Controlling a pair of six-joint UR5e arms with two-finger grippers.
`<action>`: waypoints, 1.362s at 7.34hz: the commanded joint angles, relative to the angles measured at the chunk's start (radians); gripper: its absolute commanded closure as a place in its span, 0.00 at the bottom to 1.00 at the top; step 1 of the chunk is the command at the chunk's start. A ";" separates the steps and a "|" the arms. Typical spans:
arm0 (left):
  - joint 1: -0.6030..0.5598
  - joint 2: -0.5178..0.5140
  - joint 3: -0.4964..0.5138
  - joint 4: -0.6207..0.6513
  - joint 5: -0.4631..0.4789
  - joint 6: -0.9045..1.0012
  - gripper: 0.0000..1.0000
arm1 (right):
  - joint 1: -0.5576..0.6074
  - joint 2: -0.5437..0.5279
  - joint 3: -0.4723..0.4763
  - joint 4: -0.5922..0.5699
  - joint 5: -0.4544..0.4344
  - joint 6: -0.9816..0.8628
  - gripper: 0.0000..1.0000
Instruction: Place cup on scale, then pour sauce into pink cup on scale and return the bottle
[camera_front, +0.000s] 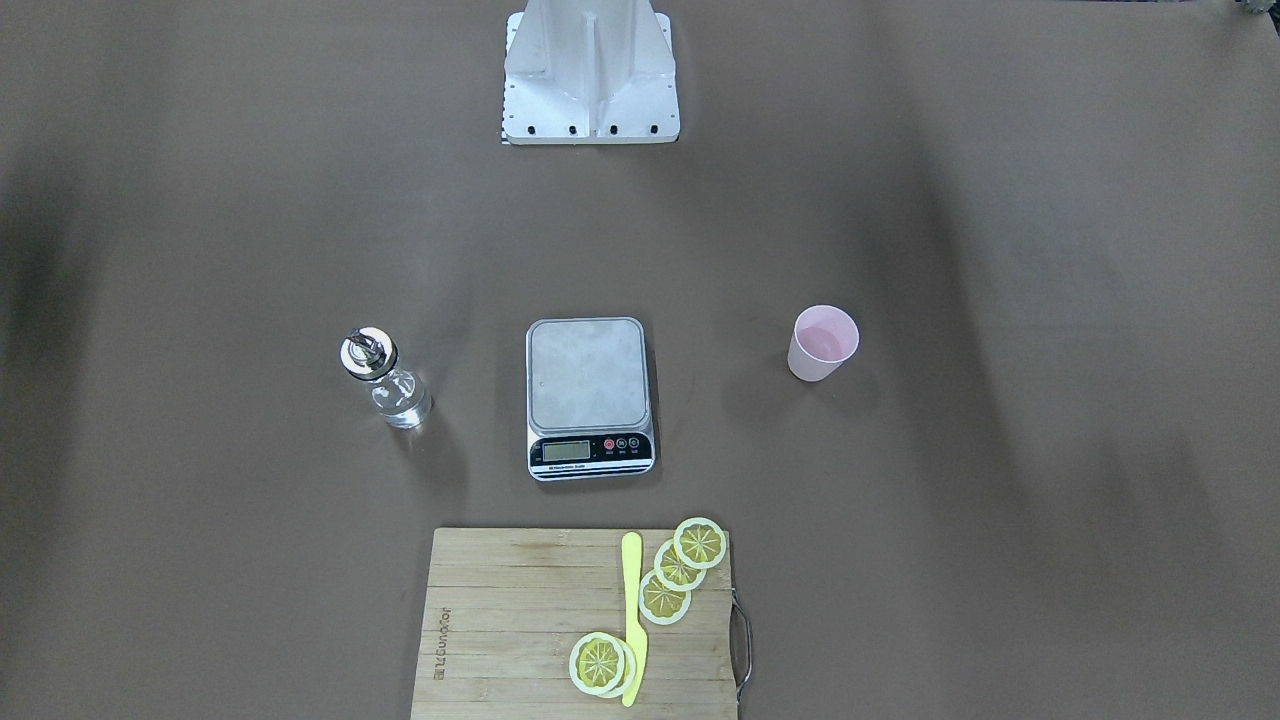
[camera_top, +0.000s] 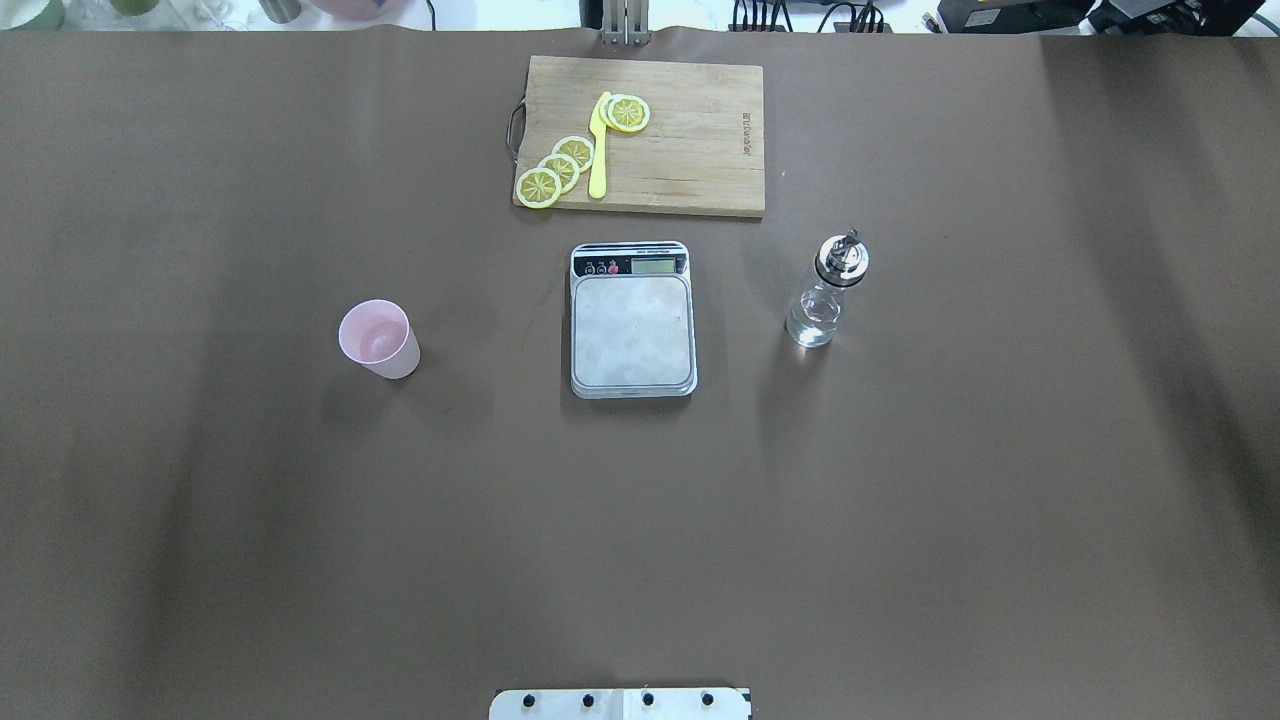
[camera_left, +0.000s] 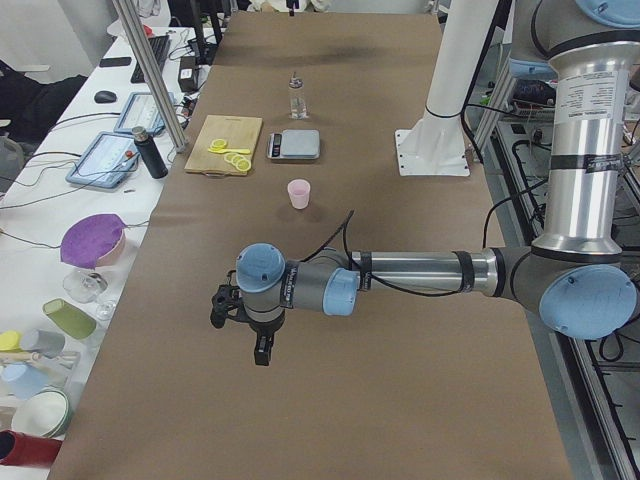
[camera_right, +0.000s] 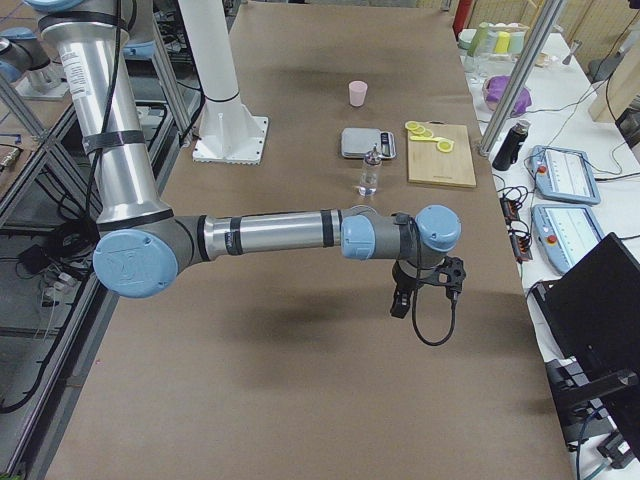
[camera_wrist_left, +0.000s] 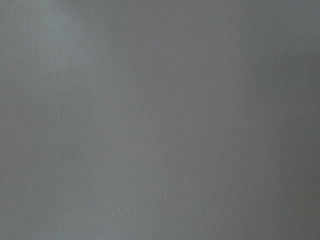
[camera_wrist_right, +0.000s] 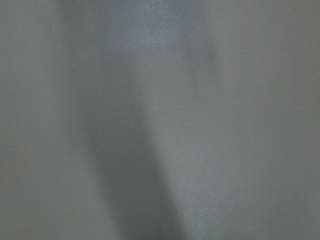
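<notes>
The pale pink cup (camera_front: 823, 343) stands upright on the brown table, apart from the scale; it also shows in the overhead view (camera_top: 378, 339). The silver scale (camera_front: 588, 395) (camera_top: 632, 330) sits in the middle with a bare platform. The clear glass bottle (camera_front: 385, 380) (camera_top: 828, 295) with its chrome cap stands on the scale's other side, with clear sauce low inside. My left gripper (camera_left: 262, 350) and right gripper (camera_right: 398, 303) hang over bare table far from these things. They show only in the side views, so I cannot tell whether they are open or shut.
A wooden cutting board (camera_top: 700, 150) lies beyond the scale, with several lemon slices (camera_top: 560, 168) and a yellow knife (camera_top: 598, 150) on it. The robot's white base (camera_front: 590, 80) stands at the table's near edge. Both wrist views show only blurred table surface.
</notes>
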 joint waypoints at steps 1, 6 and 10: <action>0.000 0.000 -0.002 -0.003 -0.015 0.001 0.01 | 0.000 -0.007 0.001 0.002 0.005 0.000 0.00; 0.000 0.003 -0.015 -0.013 -0.014 0.013 0.01 | 0.000 -0.002 0.002 0.002 0.007 0.003 0.00; 0.012 -0.144 0.050 0.055 0.003 -0.045 0.01 | 0.000 0.007 0.004 0.008 0.034 0.003 0.00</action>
